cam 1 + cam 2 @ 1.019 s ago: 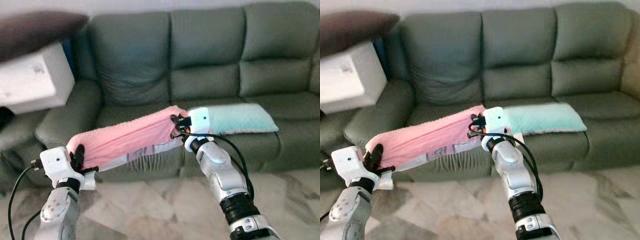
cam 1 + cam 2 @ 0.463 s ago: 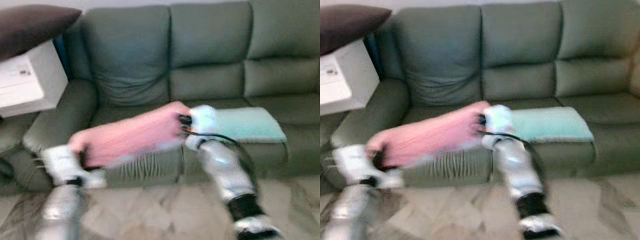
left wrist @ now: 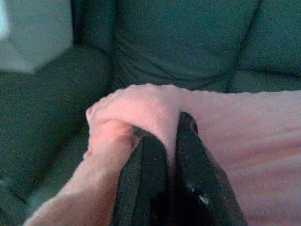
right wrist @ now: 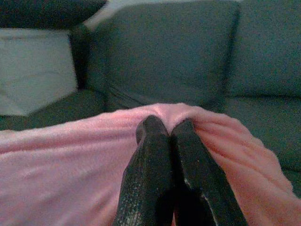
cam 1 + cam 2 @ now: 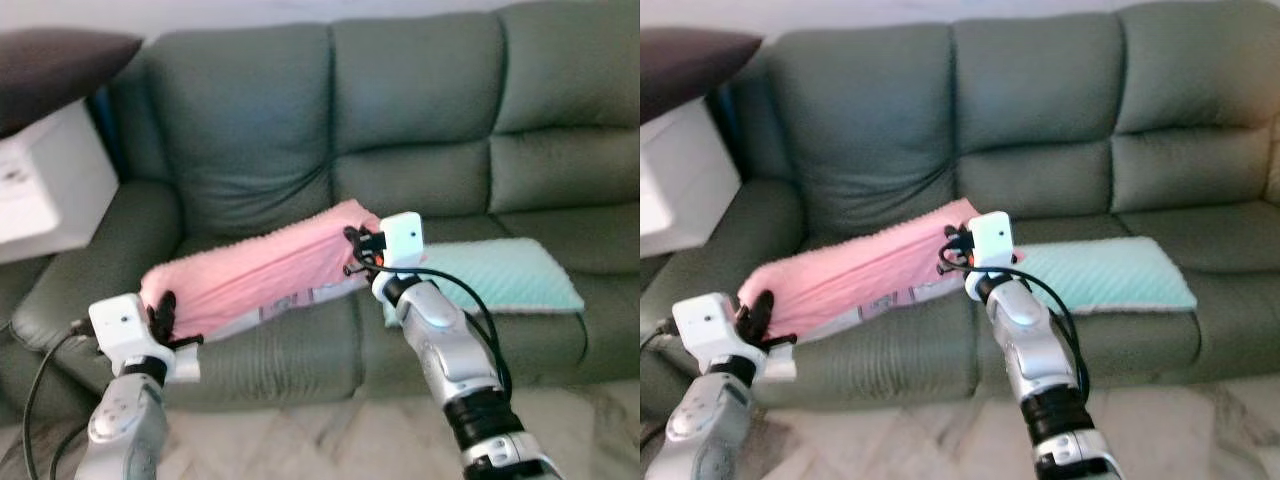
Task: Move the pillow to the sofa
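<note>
Left gripper [image 5: 160,312]: nearest to the camera, low on the robot's left side. It holds the left end of the pink pillow [image 5: 255,272]. In the left wrist view its two black fingers [image 3: 146,183] are pressed together with a fold of pink cloth between them.
Right gripper [image 5: 355,248]: a little farther, at the other end of the pillow. The right wrist view shows its fingers [image 4: 153,169] closed, almost touching, with pink cloth bunched at the tips.
Pink pillow: stretched between the two grippers, the right end higher than the left. It is over the front part of the left seat of the sofa [image 5: 420,120]; I cannot tell if it touches the seat. The head views show a pale printed patch on its lower edge, which the wrist views do not show.
Mint pillow [image 5: 500,275]: lies flat on the seat to the right, behind the right arm.
Sofa: dark green, three seats.
White box [image 5: 45,185]: beside the left armrest of the sofa, with a dark cushion [image 5: 60,70] on top.
</note>
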